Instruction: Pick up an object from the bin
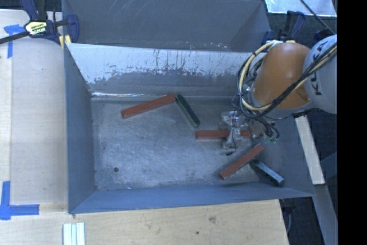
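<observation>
One short red-brown bar (pixel 207 135) lies beneath the gripper (pixel 232 136).

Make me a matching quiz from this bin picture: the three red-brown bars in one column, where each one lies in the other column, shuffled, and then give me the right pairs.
Things:
1. longest red-brown bar
2. level red-brown bar
3. steeply slanted red-brown bar

Places:
a. front right, beside a dark grey bar
b. back left of the bin floor
c. right of middle, partly beneath the gripper

Pairs: 1-b, 2-c, 3-a.
</observation>
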You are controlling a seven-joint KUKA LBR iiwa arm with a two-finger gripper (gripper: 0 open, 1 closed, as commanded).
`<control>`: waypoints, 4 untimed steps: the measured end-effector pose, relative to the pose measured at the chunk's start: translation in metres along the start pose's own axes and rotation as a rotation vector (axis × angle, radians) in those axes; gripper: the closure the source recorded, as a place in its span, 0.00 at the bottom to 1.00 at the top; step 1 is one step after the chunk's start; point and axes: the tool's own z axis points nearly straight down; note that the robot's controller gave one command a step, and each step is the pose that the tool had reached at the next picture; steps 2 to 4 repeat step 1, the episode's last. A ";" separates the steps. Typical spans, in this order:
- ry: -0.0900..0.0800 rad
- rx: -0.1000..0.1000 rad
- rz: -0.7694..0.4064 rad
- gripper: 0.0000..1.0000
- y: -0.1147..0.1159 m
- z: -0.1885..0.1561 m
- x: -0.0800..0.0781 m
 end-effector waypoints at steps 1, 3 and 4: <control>0.002 0.000 0.000 1.00 0.000 -0.003 0.001; 0.002 0.000 0.000 1.00 0.000 -0.003 0.001; 0.002 0.000 0.000 1.00 0.000 -0.003 0.001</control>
